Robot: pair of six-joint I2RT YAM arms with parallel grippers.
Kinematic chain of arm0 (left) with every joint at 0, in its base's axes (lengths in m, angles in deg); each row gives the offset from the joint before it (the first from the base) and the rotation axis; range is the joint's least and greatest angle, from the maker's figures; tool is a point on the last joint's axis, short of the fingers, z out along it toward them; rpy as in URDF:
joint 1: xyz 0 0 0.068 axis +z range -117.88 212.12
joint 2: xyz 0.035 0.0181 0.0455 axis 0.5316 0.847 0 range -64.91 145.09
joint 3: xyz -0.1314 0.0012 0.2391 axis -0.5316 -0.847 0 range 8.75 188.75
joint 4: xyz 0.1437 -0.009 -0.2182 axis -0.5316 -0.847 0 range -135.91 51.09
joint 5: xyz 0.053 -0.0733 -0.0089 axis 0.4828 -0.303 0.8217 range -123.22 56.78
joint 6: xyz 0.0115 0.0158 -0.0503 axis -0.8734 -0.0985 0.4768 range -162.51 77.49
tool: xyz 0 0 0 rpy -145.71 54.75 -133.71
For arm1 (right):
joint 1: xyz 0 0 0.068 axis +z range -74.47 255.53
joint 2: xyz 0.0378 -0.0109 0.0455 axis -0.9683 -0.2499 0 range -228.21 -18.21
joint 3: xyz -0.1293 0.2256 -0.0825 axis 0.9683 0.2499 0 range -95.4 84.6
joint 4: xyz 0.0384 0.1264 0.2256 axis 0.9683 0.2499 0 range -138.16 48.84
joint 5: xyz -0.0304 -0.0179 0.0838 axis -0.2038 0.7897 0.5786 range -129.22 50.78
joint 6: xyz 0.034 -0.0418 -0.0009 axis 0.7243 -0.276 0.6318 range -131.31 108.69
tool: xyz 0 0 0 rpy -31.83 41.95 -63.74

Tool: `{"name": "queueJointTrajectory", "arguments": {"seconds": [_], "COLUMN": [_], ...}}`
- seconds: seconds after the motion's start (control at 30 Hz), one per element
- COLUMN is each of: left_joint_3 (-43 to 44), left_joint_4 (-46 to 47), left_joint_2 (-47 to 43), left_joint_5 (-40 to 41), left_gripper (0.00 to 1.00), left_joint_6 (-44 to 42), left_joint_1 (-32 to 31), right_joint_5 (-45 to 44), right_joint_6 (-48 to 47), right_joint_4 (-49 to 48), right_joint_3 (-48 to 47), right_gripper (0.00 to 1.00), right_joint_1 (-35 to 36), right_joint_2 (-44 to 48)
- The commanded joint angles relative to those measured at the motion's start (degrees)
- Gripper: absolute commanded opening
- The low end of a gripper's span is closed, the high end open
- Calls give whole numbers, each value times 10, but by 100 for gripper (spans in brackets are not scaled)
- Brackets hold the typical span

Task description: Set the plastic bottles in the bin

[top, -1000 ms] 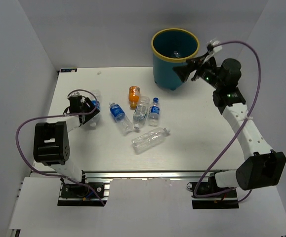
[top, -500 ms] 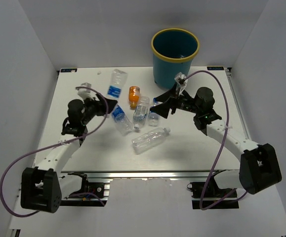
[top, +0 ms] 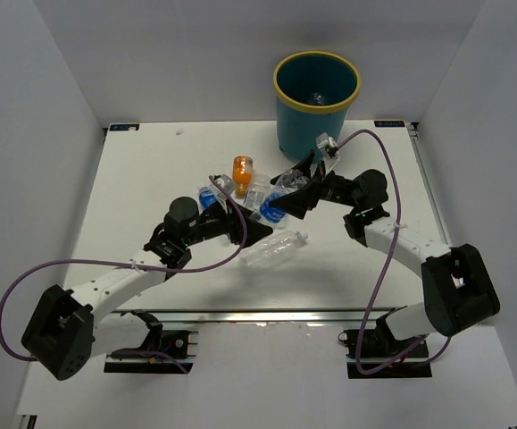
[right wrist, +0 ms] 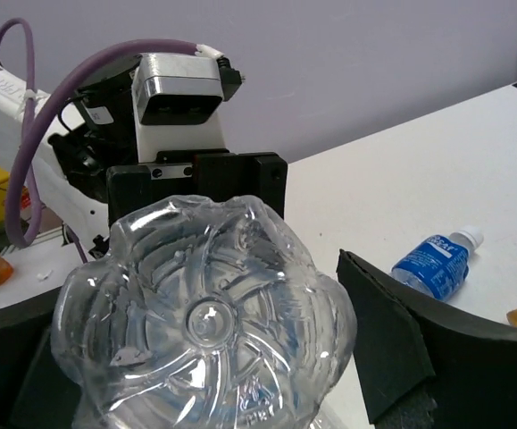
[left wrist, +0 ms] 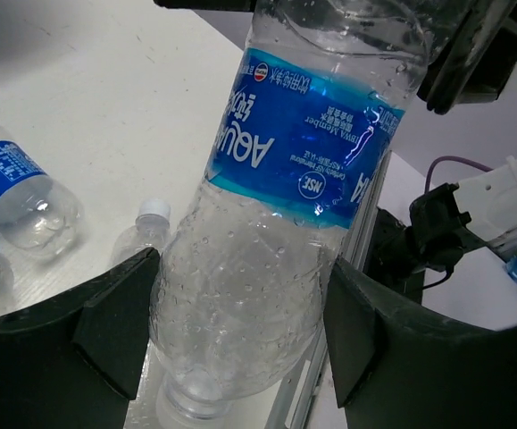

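Note:
A large clear bottle with a blue label [top: 274,211] hangs above the table between my two grippers. My left gripper [top: 256,230] is shut on its shoulder near the neck; in the left wrist view the bottle [left wrist: 276,206] fills the gripper [left wrist: 240,313]. My right gripper [top: 287,194] is open around its base, which faces the camera in the right wrist view [right wrist: 204,331]. The teal bin with a yellow rim [top: 287,112] stands at the back, with a clear bottle inside. On the table lie an orange bottle [top: 242,169], a blue-labelled bottle [top: 209,197], a clear one [top: 256,191] and a large clear one [top: 274,250].
The loose bottles lie close under and around both grippers at the table's middle. The left wrist view shows a blue-labelled bottle [left wrist: 17,183] and a white-capped one [left wrist: 146,234] on the table. The right wrist view shows a small blue bottle [right wrist: 437,264]. White walls enclose three sides.
My left gripper carried the blue-labelled bottle from the back left to the middle. My right gripper came down from the bin and is now closing on the bottle's base.

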Motion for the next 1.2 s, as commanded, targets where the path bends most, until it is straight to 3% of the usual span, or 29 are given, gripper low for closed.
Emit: {"name": "queueJointTrajectory", "arguments": {"seconds": [0.0,0.07,0.1,0.13,0.17,0.2,0.23,0.27,0.4,0.53,0.77,0.9,1.03,1.1,1.13,1.17], "left_joint_3": [28,29,29,31,33,37,51,60,107,141,150,184,183,182,183,183], "left_joint_4": [-18,-17,-17,-19,-22,-31,-59,-80,-187,-251,-279,-324,-321,-321,-322,-324], "left_joint_2": [-1,-2,-3,-4,-5,-5,-7,-9,-21,-8,66,135,161,165,170,172], "left_joint_5": [-3,-2,0,2,6,24,39,58,294,414,382,395,391,403,406,408], "left_gripper": [26,26,30,40,57,75,98,98,98,98,98,98,98,98,98,98], "left_joint_6": [-35,-32,-31,-31,-32,-37,-42,-49,-43,-25,31,37,46,50,52,57], "left_joint_1": [-15,-16,-16,-16,-16,-16,-16,-16,-15,1,99,112,118,120,121,124], "right_joint_5": [-26,-50,-55,-73,-84,-97,-134,-155,-292,-320,-381,-509,-605,-639,-637,-629], "right_joint_6": [-12,-33,-41,-59,-71,-86,-114,-131,-201,-216,-299,-336,-372,-398,-411,-417], "right_joint_4": [-16,-4,19,37,58,85,143,172,290,319,316,345,336,345,402,437], "right_joint_3": [-2,1,-1,-4,-9,-15,-31,-40,-101,-195,-430,-557,-599,-634,-697,-729], "right_gripper": [89,87,77,68,59,48,45,43,42,42,44,47,57,72,84,89], "right_joint_1": [4,4,4,3,4,4,4,2,-18,-66,-98,-104,-105,-105,-105,-104], "right_joint_2": [21,29,38,43,52,57,60,66,62,21,-132,-223,-283,-329,-347,-375]}}
